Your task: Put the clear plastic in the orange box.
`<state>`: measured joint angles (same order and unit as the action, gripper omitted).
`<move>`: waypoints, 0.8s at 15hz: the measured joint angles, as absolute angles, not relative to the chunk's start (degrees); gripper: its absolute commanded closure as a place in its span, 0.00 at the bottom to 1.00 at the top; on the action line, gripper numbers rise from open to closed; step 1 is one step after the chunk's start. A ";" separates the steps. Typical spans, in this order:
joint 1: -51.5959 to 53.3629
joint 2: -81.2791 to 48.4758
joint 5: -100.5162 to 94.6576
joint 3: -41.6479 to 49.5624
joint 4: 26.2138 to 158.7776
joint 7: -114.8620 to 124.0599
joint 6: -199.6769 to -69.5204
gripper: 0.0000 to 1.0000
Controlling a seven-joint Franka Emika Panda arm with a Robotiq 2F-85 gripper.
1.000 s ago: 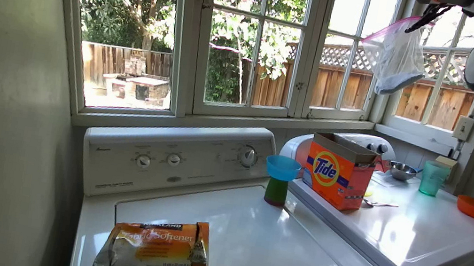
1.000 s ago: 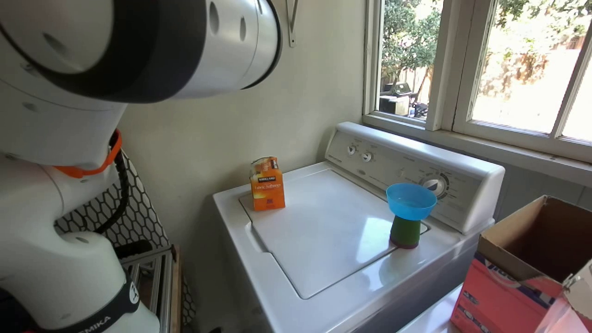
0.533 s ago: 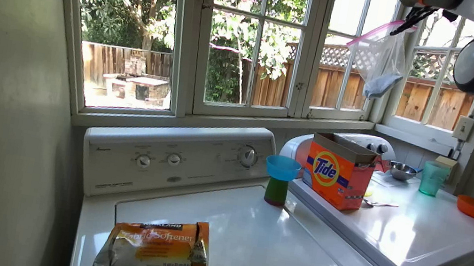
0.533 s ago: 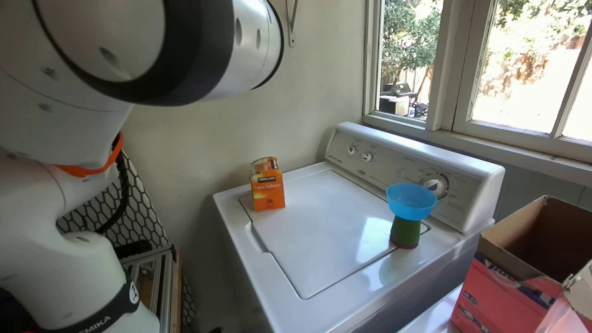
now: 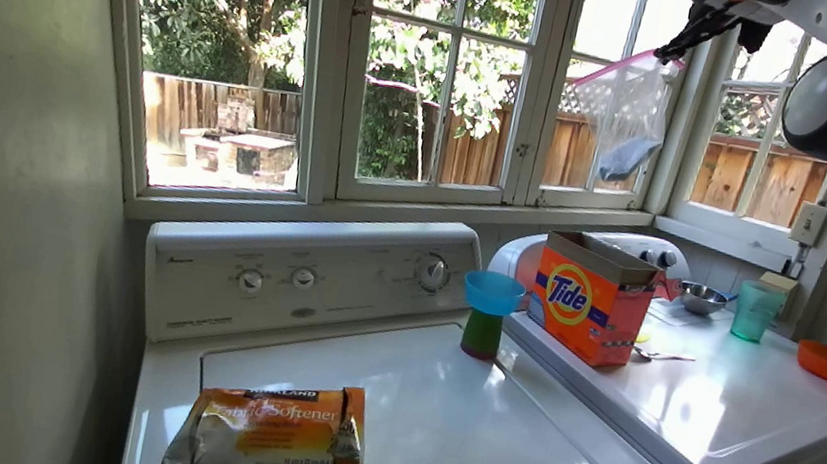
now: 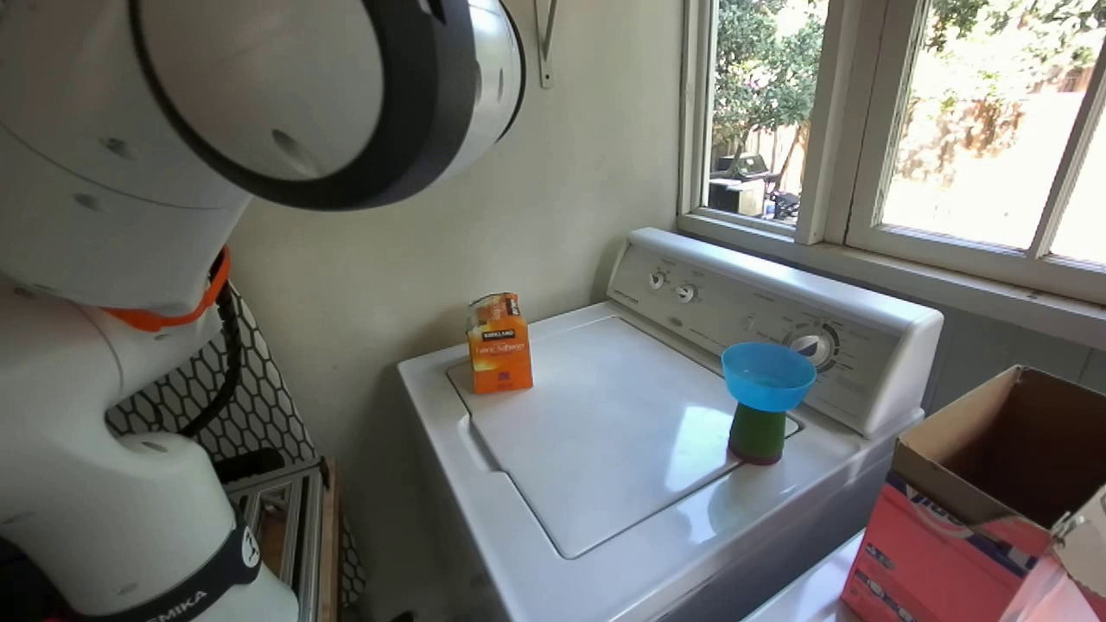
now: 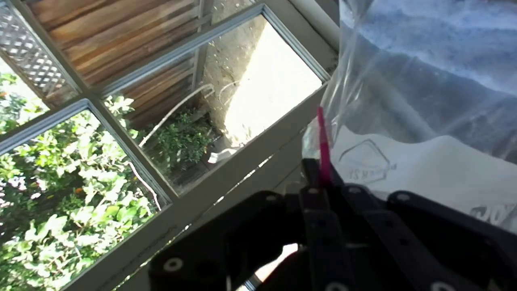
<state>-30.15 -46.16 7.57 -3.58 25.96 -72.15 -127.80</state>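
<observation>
A clear plastic zip bag (image 5: 606,117) with a pink-red zip edge and a bluish-grey lump in its bottom hangs in the air before the windows. My gripper (image 5: 664,56) is shut on its zip edge. In the wrist view the black fingers of the gripper (image 7: 322,171) pinch the zip strip, and the bag (image 7: 404,105) fills the right side. An orange Tide box (image 5: 588,305) with an open top stands on the right-hand machine, below the bag; it also shows in an exterior view (image 6: 937,553). The gripper and bag are out of view there.
An orange Kirkland fabric softener box (image 5: 268,441) stands on the washer lid (image 5: 466,423). A blue bowl (image 5: 493,293) sits on a green cup (image 5: 482,334). A metal bowl (image 5: 700,298), a teal cup (image 5: 756,313), an orange bowl (image 5: 824,363) and a spoon (image 5: 663,356) lie near the Tide box.
My gripper and the hanging bag have moved left and somewhat down, closer to above the Tide box. The arm has shifted right in an exterior view. The boxes and dishes have not moved.
</observation>
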 measured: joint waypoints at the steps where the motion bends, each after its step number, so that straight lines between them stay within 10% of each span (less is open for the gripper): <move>1: -30.58 -46.14 9.40 -5.02 25.94 -72.80 -126.27 0.99; 12: -36.89 -45.32 19.30 -12.04 25.54 -86.22 -98.47 0.99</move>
<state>-36.89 -45.32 19.30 -12.04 25.54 -86.22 -98.47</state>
